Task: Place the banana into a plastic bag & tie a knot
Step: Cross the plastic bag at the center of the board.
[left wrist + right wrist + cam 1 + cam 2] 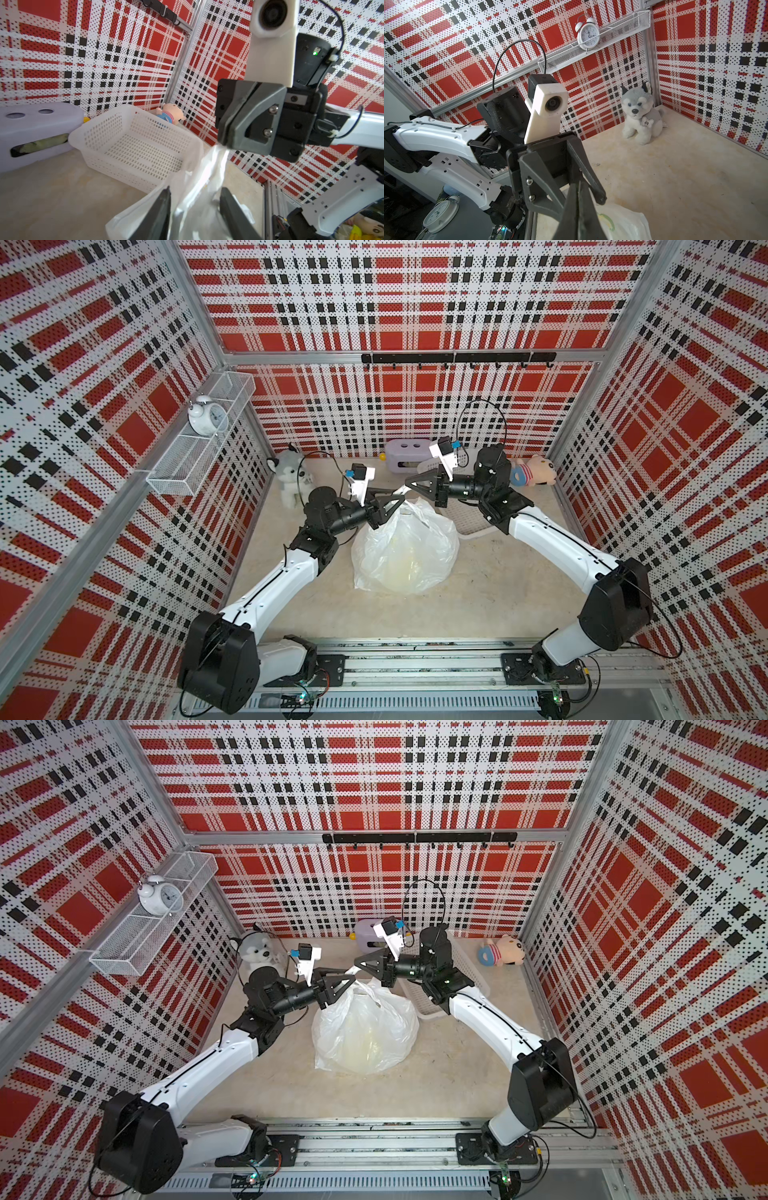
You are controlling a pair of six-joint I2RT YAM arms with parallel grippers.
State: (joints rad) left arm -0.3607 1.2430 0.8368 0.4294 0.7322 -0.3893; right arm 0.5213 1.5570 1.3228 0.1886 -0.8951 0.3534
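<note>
The plastic bag [405,547] sits puffed up in the middle of the worktop [478,605], between the two arms. The white lattice basket [471,520] is just beside it on the far right. A pale yellow shape shows faintly through the film low in the bag, probably the banana [409,568], though the crinkled plastic blurs it. The right claw [408,484] hangs above the bag's far top. Its jaws are pressed together on a handle strip [216,164] that runs taut from the bag up to it. The left claw [195,189] faces it from the left with fingers spread, and the stretched strip passes between them ungripped. A husky plush [291,477] sits in the far left corner, and a striped plush doll [534,472] lies at the far right.
</note>
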